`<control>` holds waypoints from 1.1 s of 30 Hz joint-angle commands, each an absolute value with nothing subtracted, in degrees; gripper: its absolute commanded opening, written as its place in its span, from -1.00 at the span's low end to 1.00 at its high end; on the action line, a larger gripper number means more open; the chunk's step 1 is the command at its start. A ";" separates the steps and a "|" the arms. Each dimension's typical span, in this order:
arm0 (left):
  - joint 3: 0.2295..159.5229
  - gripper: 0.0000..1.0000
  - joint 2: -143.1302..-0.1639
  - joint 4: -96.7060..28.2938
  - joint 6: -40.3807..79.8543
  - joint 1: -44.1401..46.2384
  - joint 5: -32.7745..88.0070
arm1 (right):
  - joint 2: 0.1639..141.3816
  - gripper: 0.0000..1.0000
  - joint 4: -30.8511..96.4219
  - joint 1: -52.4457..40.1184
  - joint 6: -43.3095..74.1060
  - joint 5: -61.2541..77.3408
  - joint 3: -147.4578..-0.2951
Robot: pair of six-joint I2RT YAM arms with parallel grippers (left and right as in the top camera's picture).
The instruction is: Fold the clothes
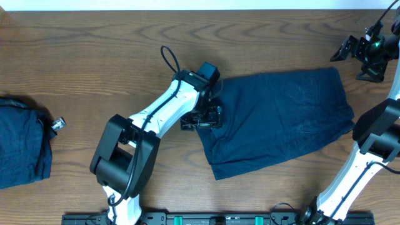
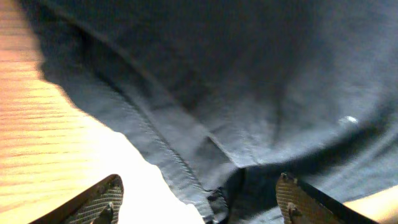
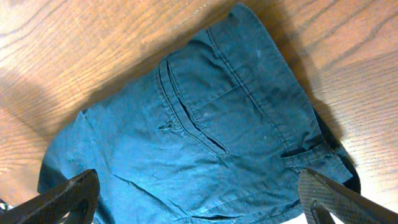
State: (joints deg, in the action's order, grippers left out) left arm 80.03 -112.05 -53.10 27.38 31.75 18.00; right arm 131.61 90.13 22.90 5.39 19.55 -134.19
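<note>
Overhead view: the dark blue shorts [image 1: 281,119] lie spread flat on the wooden surface [image 1: 94,50]. The left tool [image 1: 203,120] is down at the left edge of the shorts, at the hem or just touching it; from this height I cannot tell how wide it is open. The right tool [image 1: 349,64] is just beyond the upper right corner of the shorts, clear of the cloth, with its two fingers spread and nothing between them. Well to the left of the shorts, at the edge of the view, sits a folded dark garment [image 1: 22,144] with a small metallic object [image 1: 57,125] beside it.

Left wrist view: the shorts [image 2: 249,81] fill most of the picture, with a stitched hem running diagonally down to a corner. The left tool [image 2: 199,202] is wide open, its fingers far apart at the bottom of the view. That corner of the hem lies between them, but neither finger presses on it. Bare surface [image 2: 37,124] shows to the left of the shorts.

Right wrist view: the right tool [image 3: 199,186] is also wide open and holds nothing. It looks down on the shorts [image 3: 205,124], where a welt pocket, a waistband and a belt loop can be seen. The surface [image 3: 74,50] surrounds the shorts above and to the right.
</note>
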 commanded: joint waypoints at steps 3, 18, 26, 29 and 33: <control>79.53 0.61 -111.35 -52.40 28.25 32.21 20.38 | 132.29 0.99 90.06 21.67 4.60 19.99 -135.09; 72.97 0.03 -111.61 -44.53 30.79 32.16 20.34 | 132.29 0.98 90.37 21.67 4.58 21.56 -135.09; 72.97 -0.88 -115.48 -37.91 34.35 32.10 20.32 | 132.29 0.98 90.72 21.67 4.58 21.56 -135.09; 72.97 -0.88 -116.68 -34.59 34.15 30.87 19.25 | 132.29 0.98 90.89 21.67 4.60 21.69 -135.09; 72.99 -0.88 -116.95 -29.50 33.69 26.61 17.74 | 132.29 0.98 90.94 21.67 4.60 21.74 -135.09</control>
State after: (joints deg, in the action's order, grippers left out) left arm 73.41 -115.20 -31.24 33.26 30.00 20.60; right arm 131.61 90.83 22.90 5.39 21.04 -134.19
